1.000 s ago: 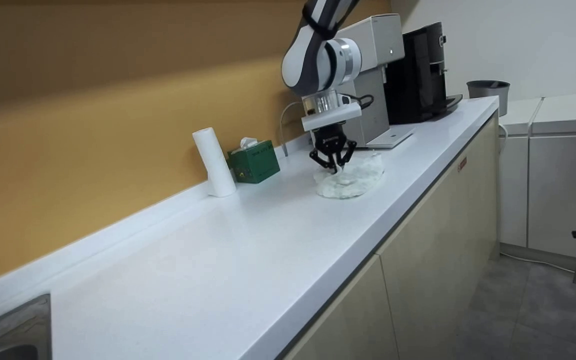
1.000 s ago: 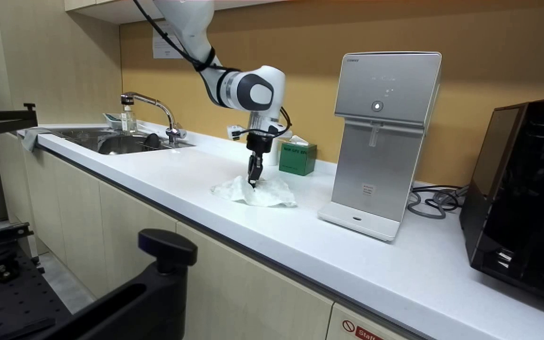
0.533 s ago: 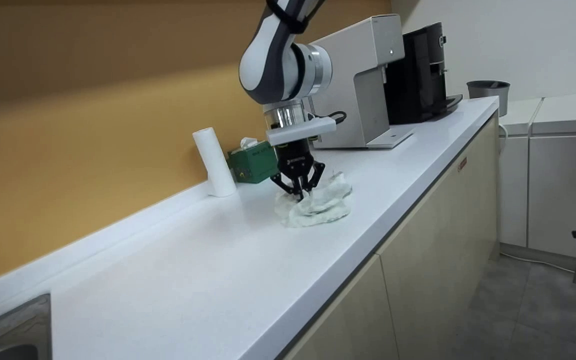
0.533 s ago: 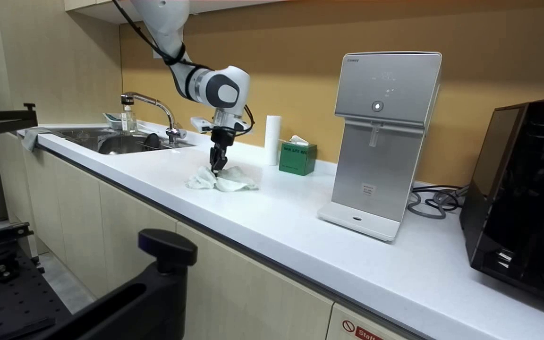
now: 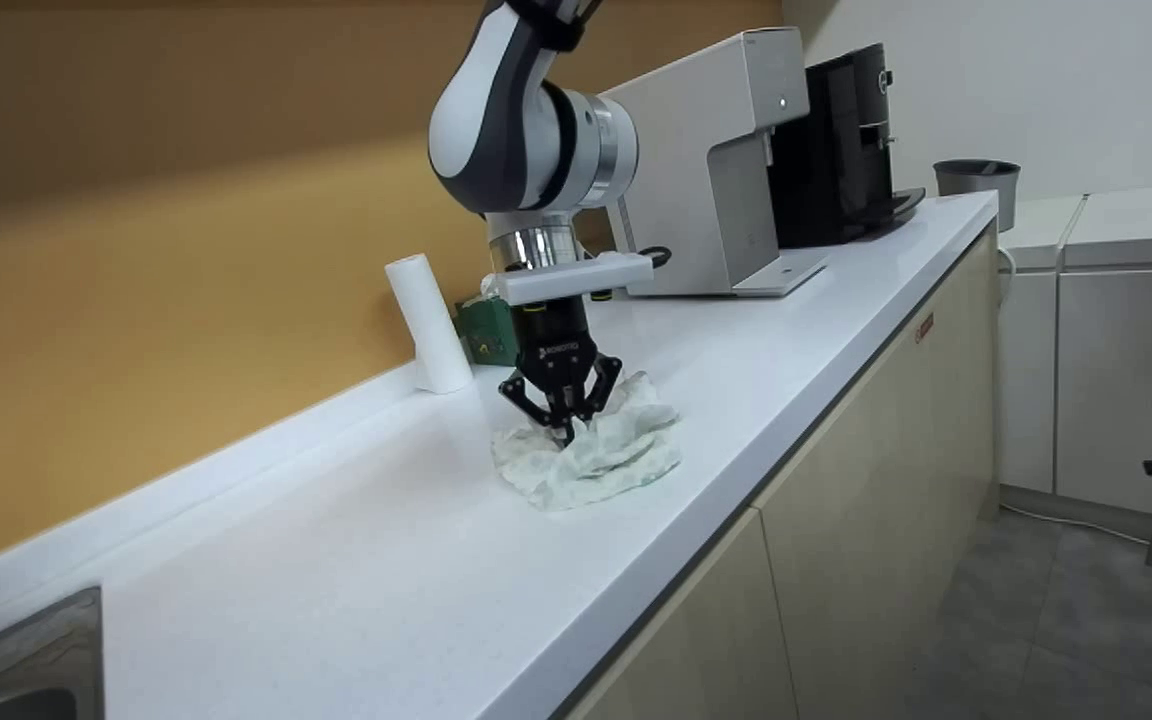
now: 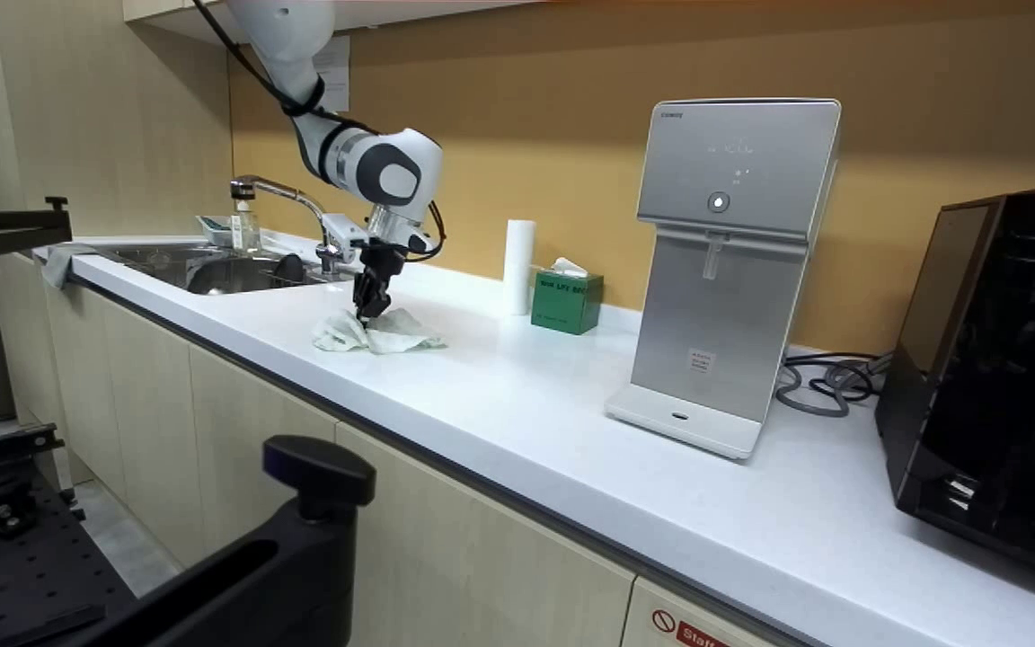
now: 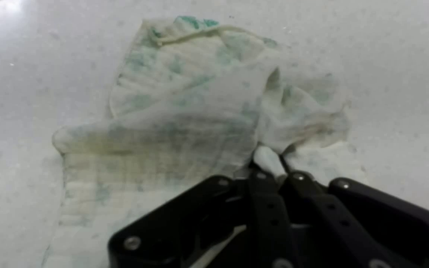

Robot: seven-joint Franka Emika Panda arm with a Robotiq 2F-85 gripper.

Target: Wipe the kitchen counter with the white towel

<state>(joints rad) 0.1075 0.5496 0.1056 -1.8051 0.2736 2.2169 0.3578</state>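
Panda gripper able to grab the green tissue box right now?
Probably not: the gripper looks shut on the white towel. Once free, likely yes: the green tissue box stands beside the paper towel roll, its lettered side uncovered in an exterior view.

The robot's white and gray arm (image 5: 496, 130) hangs down from the top in both exterior views. It bends at the wrist (image 6: 402, 172), and below that the black end effector (image 5: 567, 434) points down, leaning just a little. In the wrist view its two fingers (image 7: 265, 197) are squeezed close together, side by side.
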